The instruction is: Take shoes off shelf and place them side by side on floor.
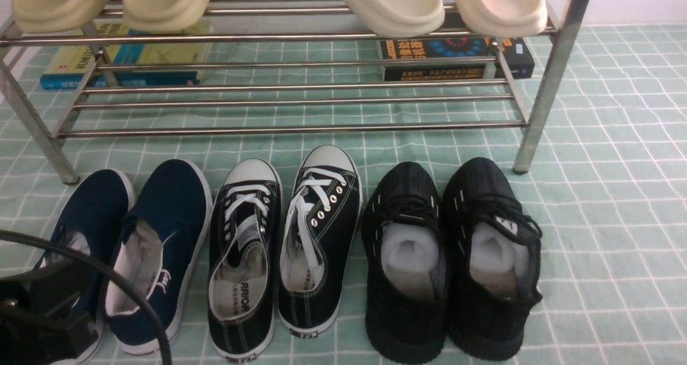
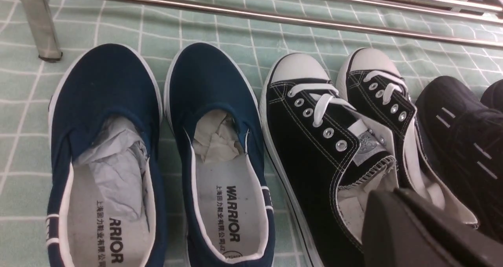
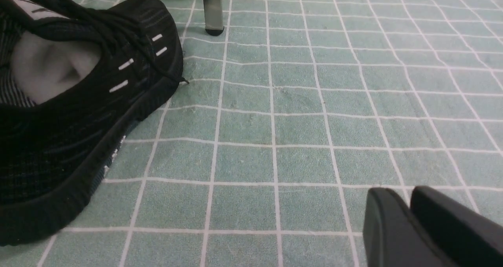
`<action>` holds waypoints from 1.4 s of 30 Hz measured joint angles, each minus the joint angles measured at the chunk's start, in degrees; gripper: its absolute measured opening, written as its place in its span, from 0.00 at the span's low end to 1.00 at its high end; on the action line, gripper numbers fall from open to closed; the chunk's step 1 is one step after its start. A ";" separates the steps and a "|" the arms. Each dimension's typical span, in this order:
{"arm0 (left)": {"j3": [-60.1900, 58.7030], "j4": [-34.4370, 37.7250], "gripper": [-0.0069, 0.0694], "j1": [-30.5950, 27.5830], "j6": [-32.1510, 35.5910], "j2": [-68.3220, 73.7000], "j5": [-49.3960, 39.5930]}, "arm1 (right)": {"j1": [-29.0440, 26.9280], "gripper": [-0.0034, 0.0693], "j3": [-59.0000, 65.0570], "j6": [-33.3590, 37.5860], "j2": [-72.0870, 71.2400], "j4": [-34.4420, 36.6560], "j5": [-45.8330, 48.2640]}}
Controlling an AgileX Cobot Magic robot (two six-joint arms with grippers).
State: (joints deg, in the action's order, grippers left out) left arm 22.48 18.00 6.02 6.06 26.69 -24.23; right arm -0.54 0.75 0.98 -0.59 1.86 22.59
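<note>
Both black canvas sneakers with white laces and toe caps stand side by side on the pale green gridded floor [image 1: 606, 204], toes toward the shelf [image 1: 290, 130]: the left shoe [image 1: 244, 257] and the right shoe [image 1: 322, 236]. The left wrist view shows the pair [image 2: 314, 141] too. My left gripper [image 2: 395, 192] is shut with nothing in it, close above the heel openings of the pair; whether it touches them is unclear. My right gripper [image 3: 408, 196] is partly open and empty, low over bare floor to the right of the shoes.
Navy slip-ons [image 1: 161, 247] stand left of the canvas pair and all-black knit sneakers [image 1: 402, 279] right of it. Cream slippers [image 1: 386, 5] sit on the shelf's upper tier. Books [image 1: 456, 59] lie under the shelf. A shelf leg [image 3: 212, 11] stands near the knit sneaker [image 3: 78, 102].
</note>
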 joint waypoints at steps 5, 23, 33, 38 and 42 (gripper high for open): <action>0.00 0.14 0.11 0.00 0.00 0.00 0.20 | 0.00 0.21 0.00 0.00 0.00 0.00 0.00; -8.65 -11.92 0.13 -0.15 -4.95 -9.32 -1.28 | 0.00 0.23 0.00 0.00 0.00 -0.06 0.00; -23.06 -19.91 0.14 -6.12 -12.39 -26.18 0.75 | 0.00 0.23 0.00 0.00 0.00 -0.12 0.00; -23.36 -20.16 0.14 -6.23 -12.52 -27.31 2.35 | 0.00 0.24 0.00 0.00 0.00 -0.12 0.00; -23.40 -20.23 0.15 -6.23 -12.52 -27.31 2.35 | 0.00 0.25 0.00 0.00 0.00 -0.12 0.00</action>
State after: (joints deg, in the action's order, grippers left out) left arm -0.92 -2.23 -0.22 -6.46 -0.61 -21.89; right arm -0.54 0.75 0.98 -0.59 1.74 22.59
